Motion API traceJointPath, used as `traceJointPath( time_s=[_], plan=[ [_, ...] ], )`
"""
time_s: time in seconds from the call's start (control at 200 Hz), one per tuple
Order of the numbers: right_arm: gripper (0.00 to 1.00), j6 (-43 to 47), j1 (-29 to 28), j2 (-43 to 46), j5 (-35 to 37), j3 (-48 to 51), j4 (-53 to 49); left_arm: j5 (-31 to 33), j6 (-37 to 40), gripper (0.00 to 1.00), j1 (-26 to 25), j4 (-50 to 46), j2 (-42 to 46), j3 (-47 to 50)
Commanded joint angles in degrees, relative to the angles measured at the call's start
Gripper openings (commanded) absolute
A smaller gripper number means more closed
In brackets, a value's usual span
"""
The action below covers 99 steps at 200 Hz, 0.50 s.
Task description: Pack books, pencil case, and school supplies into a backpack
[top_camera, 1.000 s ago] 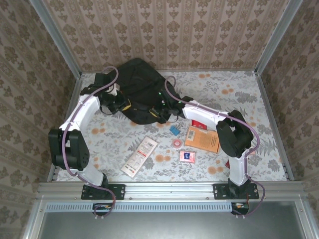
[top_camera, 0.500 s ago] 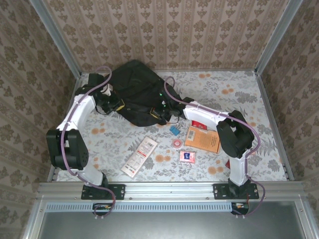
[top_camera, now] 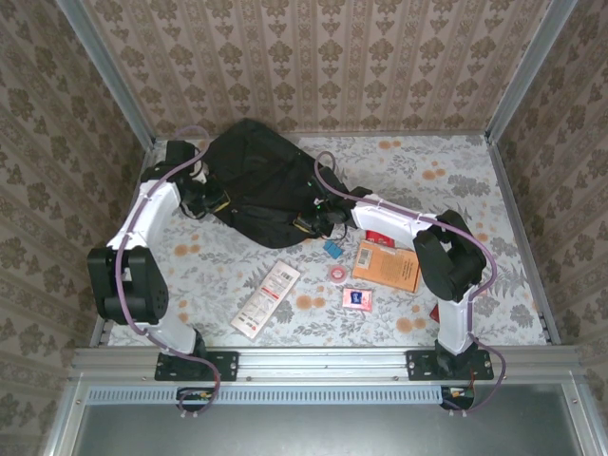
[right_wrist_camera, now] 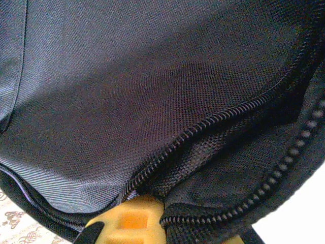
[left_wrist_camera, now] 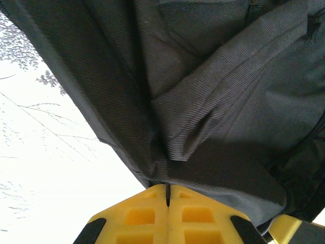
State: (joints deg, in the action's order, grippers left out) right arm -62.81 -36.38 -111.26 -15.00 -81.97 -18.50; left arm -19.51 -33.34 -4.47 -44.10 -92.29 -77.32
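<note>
The black backpack (top_camera: 256, 180) lies at the back left of the table, stretched between both arms. My left gripper (top_camera: 215, 200) is shut on the bag's left fabric edge; its yellow fingers (left_wrist_camera: 142, 213) meet with the cloth (left_wrist_camera: 203, 101) pinched at their tips. My right gripper (top_camera: 313, 224) is shut on the bag's open zip edge (right_wrist_camera: 213, 122); fabric covers one finger. The orange book (top_camera: 387, 267) and the red book (top_camera: 381, 238) lie by the right arm. A blue block (top_camera: 332, 249), a pink tape roll (top_camera: 336, 274) and a pink-and-blue packet (top_camera: 357, 298) sit in the middle. The flat white-and-red pencil case (top_camera: 266, 298) lies nearer the front.
Metal rails (top_camera: 513, 218) and patterned walls close in the floral table on three sides. The right arm's elbow (top_camera: 446, 255) hangs over the orange book's right end. Open tabletop (top_camera: 446, 176) lies at the back right.
The left gripper has moved a little to the left with the bag's edge, and the backpack has kept about the same shape between the two grippers. The loose items have not moved.
</note>
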Motion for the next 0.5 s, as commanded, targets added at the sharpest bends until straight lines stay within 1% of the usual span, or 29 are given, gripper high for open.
traceJointPath(
  time_s=[0.0,0.03,0.045,0.095,0.12,0.165,0.225,0.265,0.31,0.345,0.365,0.385,0.49],
  plan=[
    [0.05,2.40,-0.61,1.50,1.21,-2.21,-3.14,0.14,0.82,0.18,-0.19,0.40,3.53,1.08],
    [0.10,2.95,-0.83,1.64,1.28,-2.52,-3.49,0.82,0.91,0.25,-0.19,0.05,4.60,1.24],
    [0.15,3.37,-0.88,1.79,1.36,-2.66,-3.70,1.32,0.91,0.29,-0.19,-0.14,5.13,1.36],
    [0.36,4.79,-0.98,2.24,2.34,-3.00,-4.83,3.62,1.21,0.37,-0.30,-1.22,7.07,1.39],
    [0.43,5.49,-0.98,2.59,3.43,-3.08,-5.83,6.05,1.10,0.39,-0.32,-2.22,8.13,1.18],
    [0.50,7.07,-0.89,3.37,6.15,-3.47,-7.95,9.73,1.00,0.44,-0.45,-2.96,10.26,1.42],
    [0.61,9.47,-0.84,4.76,10.64,-4.01,-10.69,13.18,1.63,0.47,-1.01,-2.88,12.88,1.71],
    [0.65,11.08,-0.58,5.83,12.84,-4.35,-11.86,14.93,2.51,0.49,-1.89,-3.05,13.98,1.44],
    [0.66,12.81,-0.22,6.85,14.40,-4.77,-11.99,16.35,4.20,0.51,-3.54,-3.30,14.16,0.40],
    [0.67,13.75,0.17,7.56,15.47,-5.18,-14.11,17.63,5.64,0.51,-5.22,-3.96,13.63,-0.79],
    [0.72,14.20,0.51,7.84,16.08,-5.45,-14.67,18.50,6.36,0.52,-6.20,-4.50,13.23,-1.77],
    [0.74,14.65,0.87,7.99,16.54,-5.67,-15.32,19.49,7.07,0.52,-7.55,-4.96,12.82,-2.63],
    [0.75,16.29,3.57,7.82,16.76,-7.19,-17.05,23.61,11.30,0.54,-14.61,-6.24,9.47,-7.05]
  ],
)
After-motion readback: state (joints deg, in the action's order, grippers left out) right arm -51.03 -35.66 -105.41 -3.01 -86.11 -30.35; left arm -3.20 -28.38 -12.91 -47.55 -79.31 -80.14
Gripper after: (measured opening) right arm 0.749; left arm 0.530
